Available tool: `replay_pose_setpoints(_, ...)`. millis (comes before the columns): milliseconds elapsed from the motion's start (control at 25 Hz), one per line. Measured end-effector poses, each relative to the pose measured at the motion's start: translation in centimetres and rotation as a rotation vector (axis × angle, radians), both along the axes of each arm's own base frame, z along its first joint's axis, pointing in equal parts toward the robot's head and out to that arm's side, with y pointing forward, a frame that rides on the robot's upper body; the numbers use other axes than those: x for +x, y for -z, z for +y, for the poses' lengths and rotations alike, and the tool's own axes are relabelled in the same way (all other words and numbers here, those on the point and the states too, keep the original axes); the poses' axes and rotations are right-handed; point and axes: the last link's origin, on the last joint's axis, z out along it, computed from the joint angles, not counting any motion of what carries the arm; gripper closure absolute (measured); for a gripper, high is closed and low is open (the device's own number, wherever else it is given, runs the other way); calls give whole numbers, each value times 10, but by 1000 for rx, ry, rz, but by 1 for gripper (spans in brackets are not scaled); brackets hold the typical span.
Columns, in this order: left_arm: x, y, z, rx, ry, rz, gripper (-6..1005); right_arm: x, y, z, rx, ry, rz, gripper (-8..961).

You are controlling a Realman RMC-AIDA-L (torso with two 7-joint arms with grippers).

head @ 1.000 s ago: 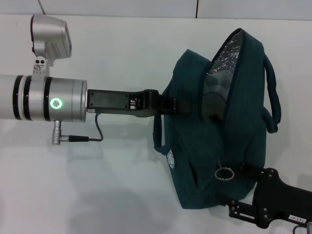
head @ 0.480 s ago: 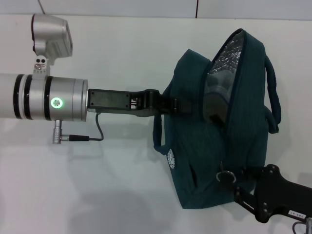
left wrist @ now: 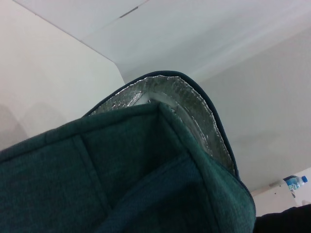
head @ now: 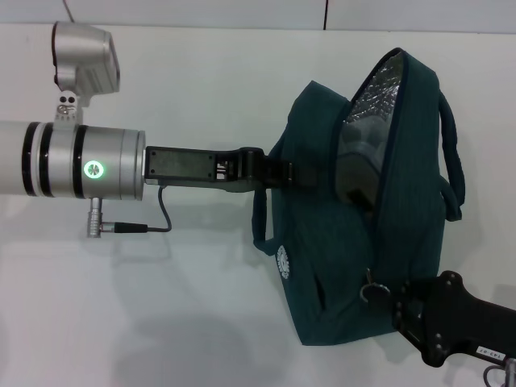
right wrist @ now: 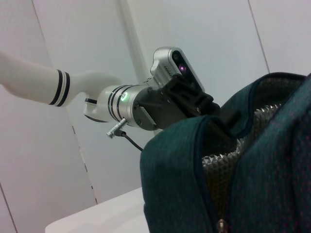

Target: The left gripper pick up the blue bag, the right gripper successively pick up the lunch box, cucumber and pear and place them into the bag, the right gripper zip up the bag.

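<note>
The blue bag point(head: 355, 234) stands on the white table, its top part-open and showing silver foil lining point(head: 372, 101). My left gripper point(head: 278, 173) reaches in from the left and is shut on the bag's side strap; the right wrist view shows this left gripper point(right wrist: 206, 104) clamped at the bag's point(right wrist: 184, 184) upper edge. Low on the bag's near side, my right gripper point(head: 390, 295) is closed at the zipper's ring pull point(head: 371, 289), which is tilted. The lining point(left wrist: 194, 104) also shows in the left wrist view. The lunch box shows inside the bag's opening; the cucumber and pear are hidden.
The white table point(head: 185, 314) lies under the bag. The left arm's silver forearm point(head: 72, 161) spans the left half of the head view, with a cable point(head: 149, 226) hanging under it. A loop handle point(head: 453, 161) sticks out on the bag's right side.
My right gripper's fingers have come together at the zipper's ring pull, and the ring has tipped from flat to tilted. The left arm and the bag have stayed put.
</note>
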Motion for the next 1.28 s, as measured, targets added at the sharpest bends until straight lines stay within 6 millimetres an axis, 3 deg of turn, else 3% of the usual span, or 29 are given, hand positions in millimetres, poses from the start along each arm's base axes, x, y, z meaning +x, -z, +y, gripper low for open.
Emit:
replay_pose_setpoints(120,0,0,0,1,0,0,896,0,0,0,-1,0,-2,865)
replay_pose_setpoints(240,0,0,0,3,2,1,896,0,0,0,-2,0,-2,937)
replay_pose_setpoints(1120,-16,-11,-8,137,6,-68,894,-8,-25,-11,41,-40,157,937)
replay_pose_setpoints(1280,-17,-13,-9,154,12,-77,716,-7,-28,-11,55,-31,167,937)
